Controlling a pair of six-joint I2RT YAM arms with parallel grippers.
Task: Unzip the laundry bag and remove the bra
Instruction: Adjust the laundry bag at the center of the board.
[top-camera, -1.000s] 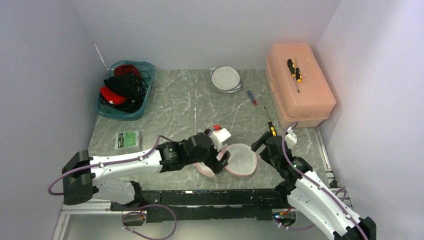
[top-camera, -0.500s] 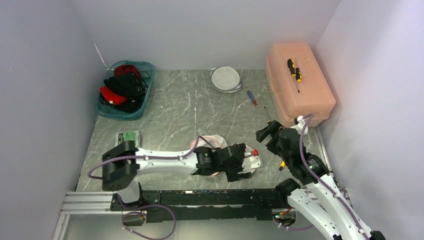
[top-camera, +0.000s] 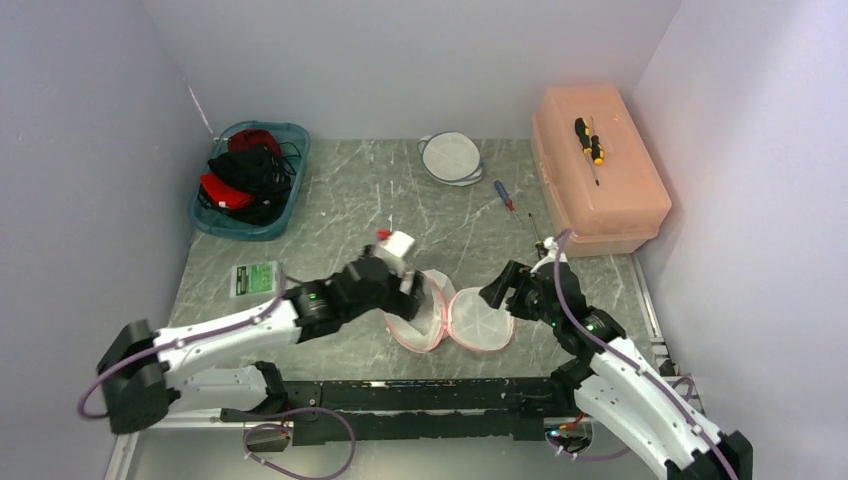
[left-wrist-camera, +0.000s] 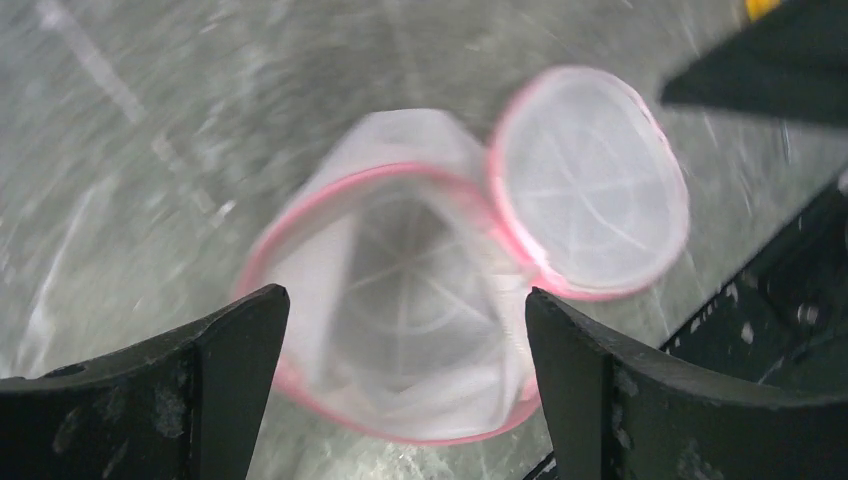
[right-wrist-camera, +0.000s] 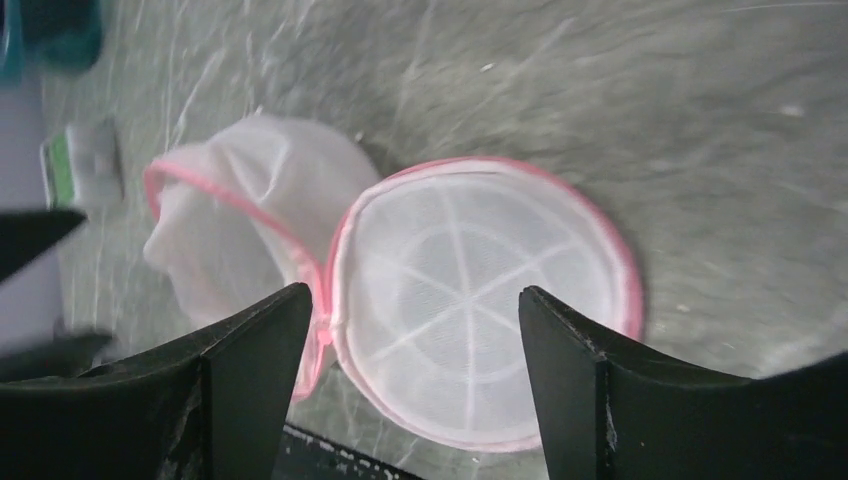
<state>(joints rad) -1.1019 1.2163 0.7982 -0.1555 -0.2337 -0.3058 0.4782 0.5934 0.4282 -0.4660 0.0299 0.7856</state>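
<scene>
The laundry bag is white mesh with a pink rim and lies open near the table's front edge. Its body is on the left and its round lid is flipped flat to the right. My left gripper is open and empty just above the body, looking into its mouth. The left gripper sees only white mesh and folds there, so I cannot make out the bra. My right gripper is open and empty, hovering over the lid, with the body to its left.
A teal bin of red and black clothes stands at the back left. A pink box with a screwdriver on top is at the back right. A round white mesh bag, a blue-red screwdriver and a green packet lie on the table.
My left arm swung right over the lid, then back left over the bag body. My right gripper rose, then came down to the lid's right edge.
</scene>
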